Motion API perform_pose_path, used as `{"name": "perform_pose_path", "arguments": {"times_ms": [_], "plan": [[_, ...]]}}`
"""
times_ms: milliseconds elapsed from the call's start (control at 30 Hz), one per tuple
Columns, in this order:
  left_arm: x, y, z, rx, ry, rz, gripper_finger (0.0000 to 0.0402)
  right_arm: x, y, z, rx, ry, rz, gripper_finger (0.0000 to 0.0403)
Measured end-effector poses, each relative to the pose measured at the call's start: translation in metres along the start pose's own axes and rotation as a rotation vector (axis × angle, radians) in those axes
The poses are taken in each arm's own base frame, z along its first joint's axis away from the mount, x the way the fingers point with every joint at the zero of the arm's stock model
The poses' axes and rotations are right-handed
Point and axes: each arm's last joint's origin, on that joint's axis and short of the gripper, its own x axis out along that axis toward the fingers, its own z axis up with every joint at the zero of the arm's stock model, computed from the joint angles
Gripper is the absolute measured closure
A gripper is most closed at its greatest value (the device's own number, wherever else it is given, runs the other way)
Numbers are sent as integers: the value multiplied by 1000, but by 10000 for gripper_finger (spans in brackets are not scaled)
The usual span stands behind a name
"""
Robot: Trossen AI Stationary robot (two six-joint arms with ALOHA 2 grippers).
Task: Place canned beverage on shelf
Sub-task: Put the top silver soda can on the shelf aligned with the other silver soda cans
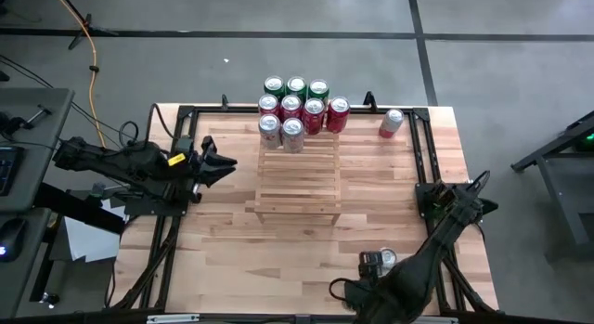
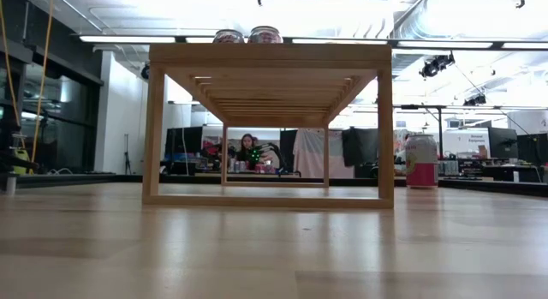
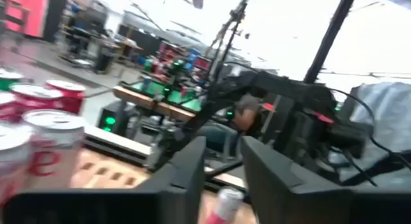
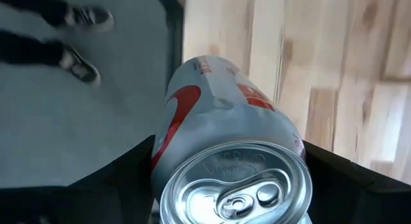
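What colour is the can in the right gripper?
Silver with red markings; the can shows best in the right wrist view.

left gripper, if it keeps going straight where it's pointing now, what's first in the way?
Likely the shelf: the left gripper points across the table at its near side, with bare tabletop between. If it rides above the slats, the way looks free; its height is unclear.

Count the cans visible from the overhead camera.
11. Nine cluster at the shelf's far end: three green, four red, two silver. One red can stands alone far right; one silver can sits between the right gripper's fingers. Others may be hidden.
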Motion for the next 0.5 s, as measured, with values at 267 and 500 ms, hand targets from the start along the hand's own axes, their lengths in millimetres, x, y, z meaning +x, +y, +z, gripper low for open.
{"name": "perform_pose_path", "arguments": {"times_ms": [267, 500], "plan": [[24, -48, 32, 18, 37, -194, 171, -56, -26, 27, 57, -245, -36, 115], [62, -98, 47, 273, 246, -258, 110, -69, -60, 48, 53, -350, -99, 115]]}}
